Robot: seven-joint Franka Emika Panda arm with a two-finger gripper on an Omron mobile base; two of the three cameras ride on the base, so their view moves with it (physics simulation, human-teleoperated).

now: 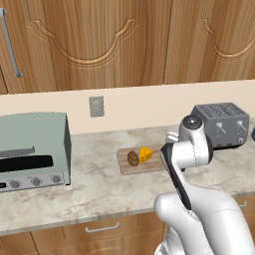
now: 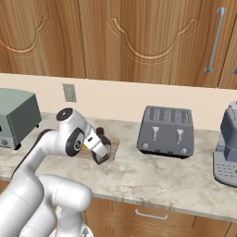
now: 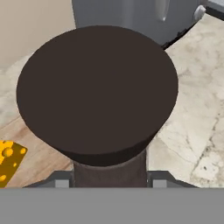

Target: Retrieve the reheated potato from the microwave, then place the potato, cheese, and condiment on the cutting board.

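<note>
Hand (image 2: 102,156): closed on the condiment (image 3: 98,94), whose dark cap and brown neck rise between the finger tips in the hand view; the grip sits low on the neck, probably so the bottle hangs upright for setting down.
Condiment: held over the cutting board (image 1: 130,167), at the end nearest the toaster (image 2: 165,131); whether its base touches the wood cannot be told.
Cutting board: flat on the tabletop (image 1: 94,187), between the toaster oven (image 1: 31,149) and the toaster, long side along the wall.
Potato (image 1: 133,158): lying on the cutting board, just beside the cheese (image 1: 145,154), on the toaster-oven side of it.
Cheese: yellow wedge on the cutting board, near the potato; these two crowd one end, which appears to leave the other end for the bottle.
Stage: potato and cheese placed; the condiment seems the last item.
Wall behind cutting board: a plain outlet plate (image 1: 96,106).
Writing: no brand, label or lettering readable anywhere.
</note>
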